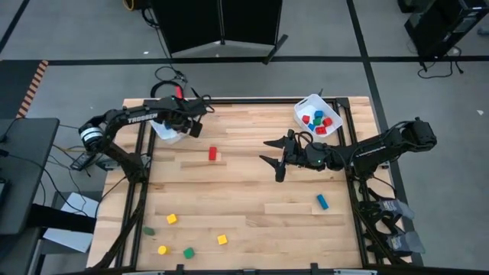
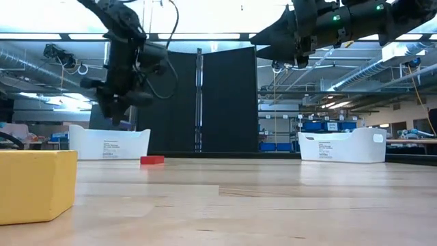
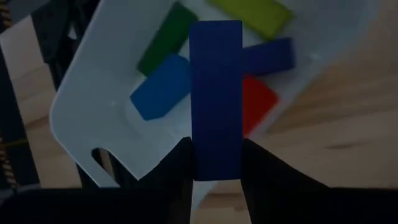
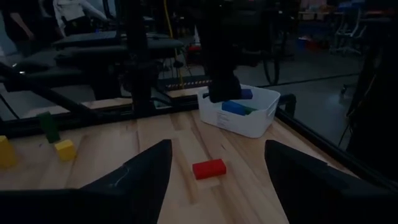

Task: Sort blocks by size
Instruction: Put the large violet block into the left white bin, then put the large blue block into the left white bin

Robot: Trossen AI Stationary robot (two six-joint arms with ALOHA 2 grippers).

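Observation:
My left gripper (image 1: 186,122) hangs over the white bin (image 1: 168,131) at the table's far left, shut on a long blue block (image 3: 215,93). That bin (image 3: 93,106) holds green, yellow, blue and red bars. Above the table's middle right, my right gripper (image 1: 275,156) stands open with nothing between its fingers. A red block (image 1: 212,153) lies flat on the table between the two grippers. A second white bin (image 1: 317,114) at the far right holds small red, blue and green cubes. My left gripper pinches the blue block between its two fingers (image 3: 179,165), one on each long side at the block's near end (image 3: 215,167). The fingers slant down from above and lie along the block, which sticks out past them. It hangs clear above the bin.
A blue block (image 1: 322,201) lies near the right edge. Yellow blocks (image 1: 172,218), (image 1: 222,239) and green ones (image 1: 188,252) are scattered along the near left. One yellow block (image 2: 34,184) sits close to the low camera. Bare wood spans the table's middle.

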